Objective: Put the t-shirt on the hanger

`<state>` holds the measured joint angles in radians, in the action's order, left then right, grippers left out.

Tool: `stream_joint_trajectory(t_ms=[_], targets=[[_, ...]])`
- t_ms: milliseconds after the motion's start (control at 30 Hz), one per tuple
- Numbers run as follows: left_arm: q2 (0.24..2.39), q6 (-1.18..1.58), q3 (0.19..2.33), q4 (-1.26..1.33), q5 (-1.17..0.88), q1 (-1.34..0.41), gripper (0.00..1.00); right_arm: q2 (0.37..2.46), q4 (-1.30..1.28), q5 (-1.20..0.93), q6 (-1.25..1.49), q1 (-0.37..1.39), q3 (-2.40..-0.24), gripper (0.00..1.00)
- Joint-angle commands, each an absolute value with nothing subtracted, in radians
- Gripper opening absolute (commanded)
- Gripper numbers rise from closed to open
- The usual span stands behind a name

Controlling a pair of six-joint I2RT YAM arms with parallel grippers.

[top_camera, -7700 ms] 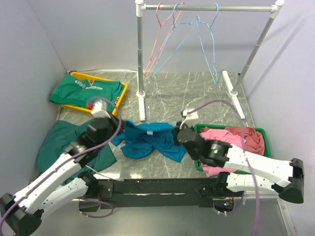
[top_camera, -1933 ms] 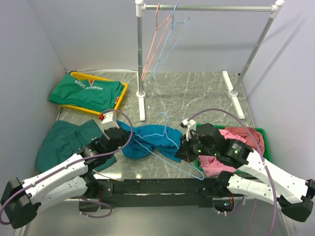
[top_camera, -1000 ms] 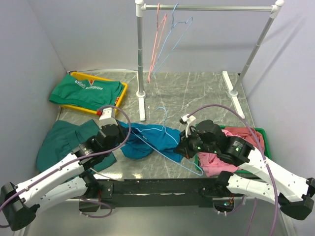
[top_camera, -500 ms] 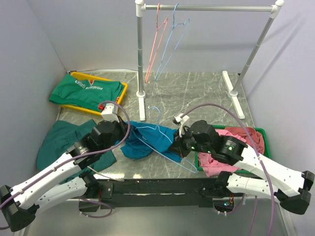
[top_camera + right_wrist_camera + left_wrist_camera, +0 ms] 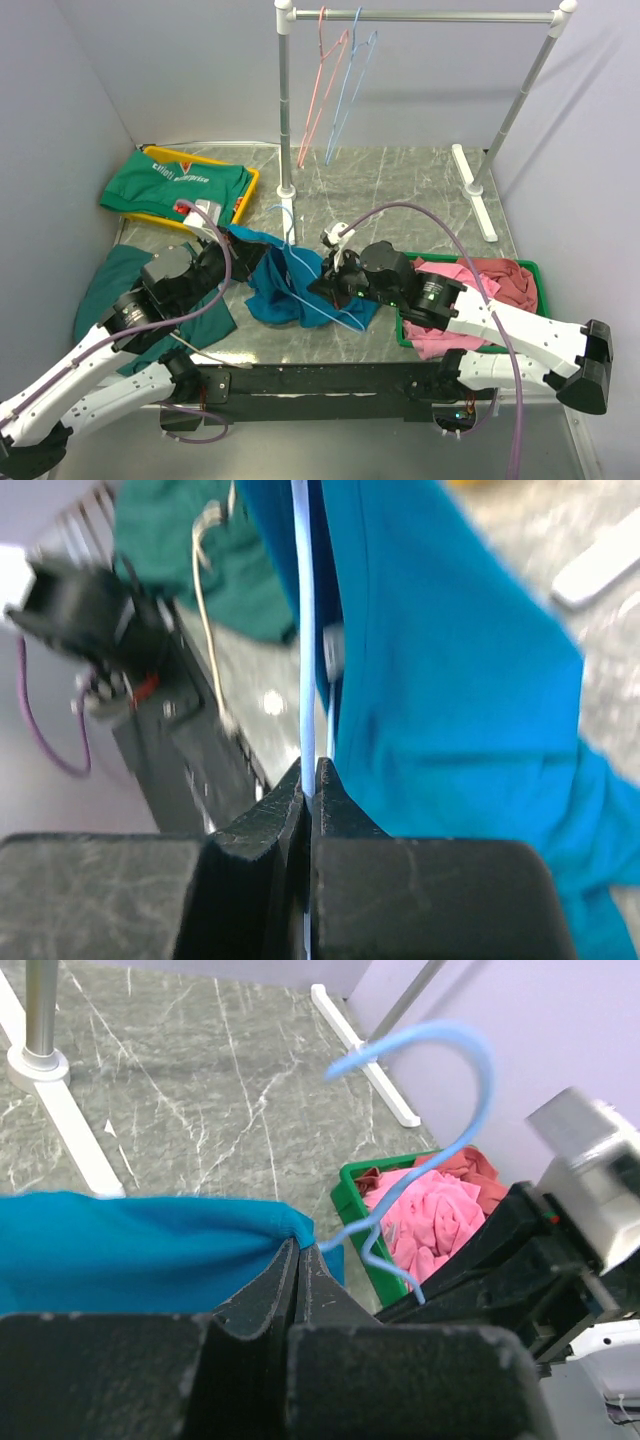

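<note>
The t-shirt [image 5: 275, 295] is seen bunched on the desk [image 5: 400, 190] between the two arms, with one edge lifted off it. That edge is pinched by the left claw [image 5: 298, 1255], whose fingers are pressed together on the cloth. The hanger [image 5: 307, 630] is gripped by its wire in the right claw [image 5: 308, 780] and held across the t-shirt, its hook pointing away from the arms.

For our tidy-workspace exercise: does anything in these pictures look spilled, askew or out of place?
Yes. The pink garment spills over the near rim of the green bin instead of lying inside it. On the rail, the pink hanger hangs slanted rather than straight down.
</note>
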<state>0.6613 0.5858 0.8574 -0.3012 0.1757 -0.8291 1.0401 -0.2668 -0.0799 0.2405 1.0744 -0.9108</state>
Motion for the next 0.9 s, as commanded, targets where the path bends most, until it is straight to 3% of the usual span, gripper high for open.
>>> stream_joint_trajectory(t_ms=[0,267,333,467,633,867], targets=[[0.675,0.574,0.859,-0.321,0.176,-0.836,0.01,1.025,-0.003,-0.018,0.222,1.091,-0.856,0.00],[0.692,0.597,0.841,-0.364,0.285,-0.836,0.06,1.144,0.322,-0.064,0.241,1.134,-0.717,0.00],[0.690,0.589,0.841,-0.383,0.293,-0.836,0.11,1.161,0.421,-0.058,0.250,1.135,-0.681,0.00],[0.672,0.592,0.836,-0.429,0.314,-0.836,0.34,1.196,0.491,-0.043,0.261,1.134,-0.650,0.00],[0.598,0.554,0.807,-0.397,0.235,-0.835,0.36,1.218,0.514,-0.043,0.256,1.137,-0.664,0.00],[0.623,0.494,0.804,-0.295,0.146,-0.834,0.50,1.253,0.520,-0.064,0.255,1.135,-0.689,0.00]])
